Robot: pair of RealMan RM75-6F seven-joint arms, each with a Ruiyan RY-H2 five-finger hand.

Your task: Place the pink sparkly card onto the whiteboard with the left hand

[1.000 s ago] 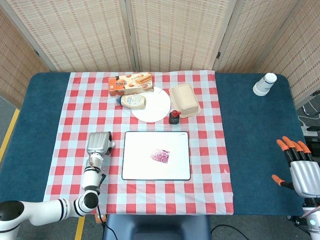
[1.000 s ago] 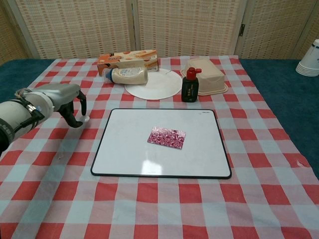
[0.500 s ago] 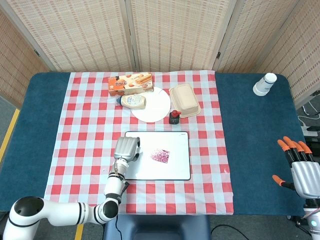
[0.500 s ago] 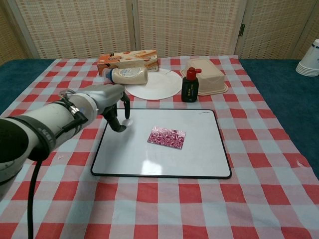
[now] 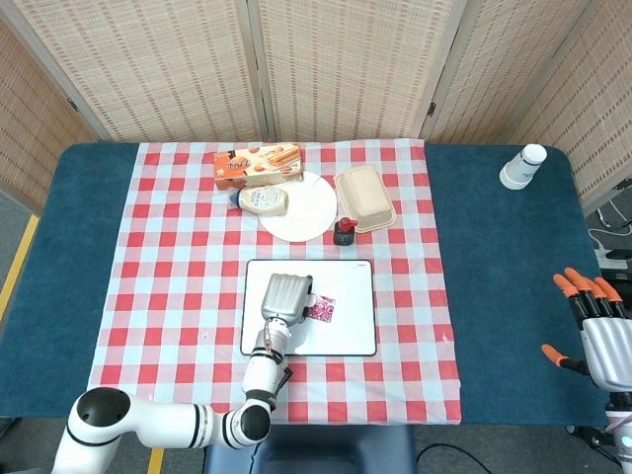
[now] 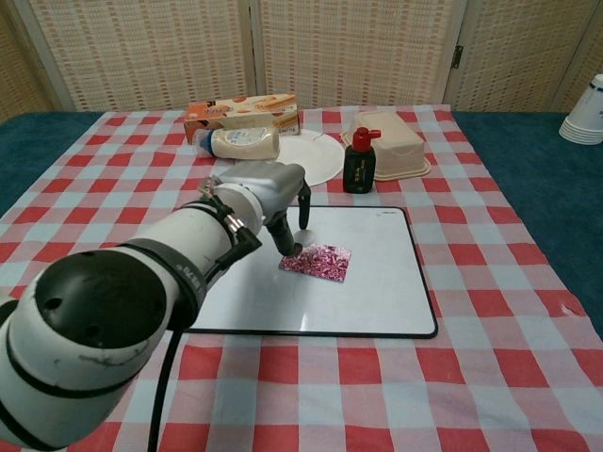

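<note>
The pink sparkly card (image 5: 324,309) (image 6: 318,261) lies flat near the middle of the whiteboard (image 5: 351,332) (image 6: 377,287). My left hand (image 5: 286,296) (image 6: 271,194) hovers over the board's left half, fingers hanging down and apart. Its fingertips (image 6: 289,245) are at the card's left edge; I cannot tell whether they touch it. Nothing is held in it. My right hand (image 5: 597,334) stays off the table's right side, orange-tipped fingers spread and empty; the chest view does not show it.
Behind the board stand a black bottle with a red cap (image 5: 344,232) (image 6: 359,162), a beige lidded container (image 5: 365,197) (image 6: 394,141), a white plate (image 5: 312,213) (image 6: 316,160), a mayonnaise bottle (image 5: 264,200) (image 6: 241,143) and a cracker box (image 5: 259,165) (image 6: 243,111). Stacked paper cups (image 5: 521,166) sit far right.
My left hand has swept right from the cloth beside the board to over the board, ending at the card's left edge. The card and the right hand have not moved.
</note>
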